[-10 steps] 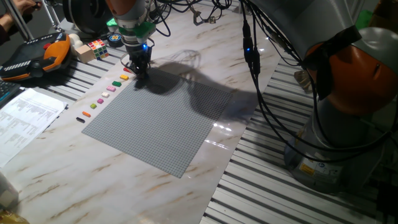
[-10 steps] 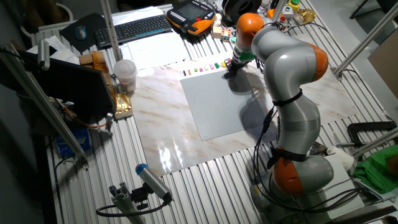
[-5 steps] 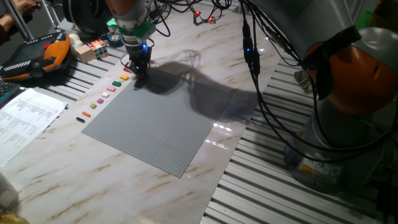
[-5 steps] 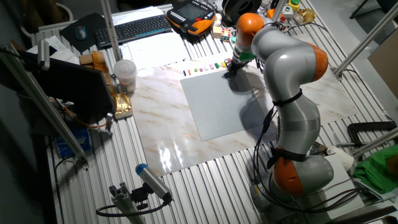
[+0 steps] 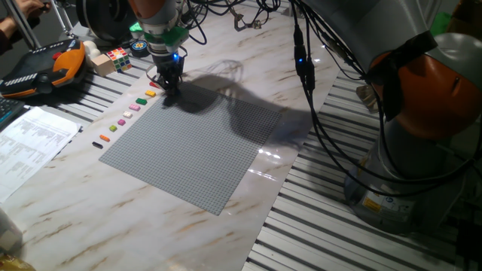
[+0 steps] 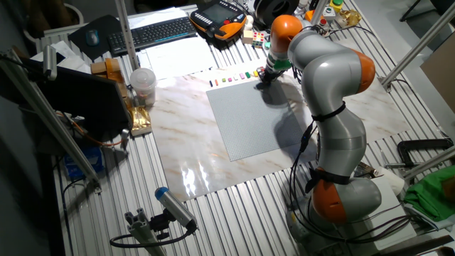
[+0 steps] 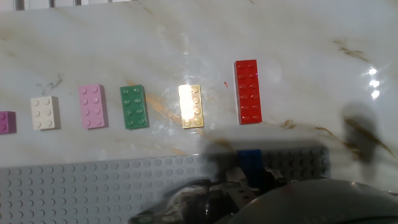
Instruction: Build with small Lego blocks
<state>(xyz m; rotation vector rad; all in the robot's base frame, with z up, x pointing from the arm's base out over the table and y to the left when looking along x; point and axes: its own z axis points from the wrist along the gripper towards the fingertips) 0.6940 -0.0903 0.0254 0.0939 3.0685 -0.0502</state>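
While spare bricks (image 7: 133,107) wait in row on marble beside baseplate (image 5: 192,147), gripper (image 5: 170,85) hovers low at plate corner, fingers clamped on blue brick (image 7: 251,160), likely for pressing onto studs.

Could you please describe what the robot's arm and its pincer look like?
The arm has rounded silver-grey segments with orange joints. Black cables run along it. The pincer is small and black, below a green ring with a blue light.
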